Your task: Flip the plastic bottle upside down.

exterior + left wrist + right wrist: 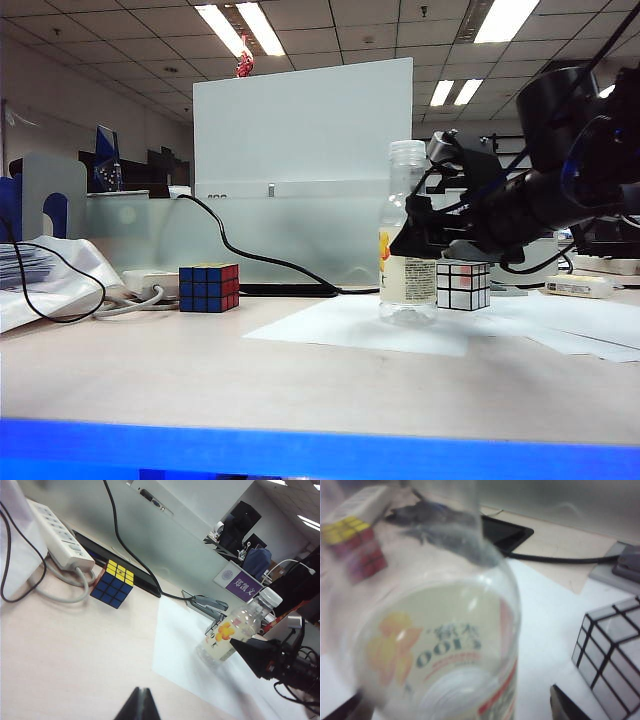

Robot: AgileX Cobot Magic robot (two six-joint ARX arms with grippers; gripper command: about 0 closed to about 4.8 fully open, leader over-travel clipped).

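Observation:
The plastic bottle (408, 240) stands upright on a white paper sheet (360, 328), its cap on top and a yellow fruit picture on its label. My right gripper (432, 242) reaches in from the right at label height. It is open, and the bottle (445, 650) sits between its spread fingers (561, 705). I cannot tell whether they touch it. In the left wrist view the bottle (235, 630) appears far off beside the right gripper (257, 654). My left gripper (141, 700) is shut on nothing, hanging over bare table well left of the bottle.
A coloured puzzle cube (209, 287) sits at the left near a white power strip (57, 540) and its cables. A silver mirror cube (463, 285) stands just right of the bottle, under my right arm. A grey partition (300, 170) runs behind.

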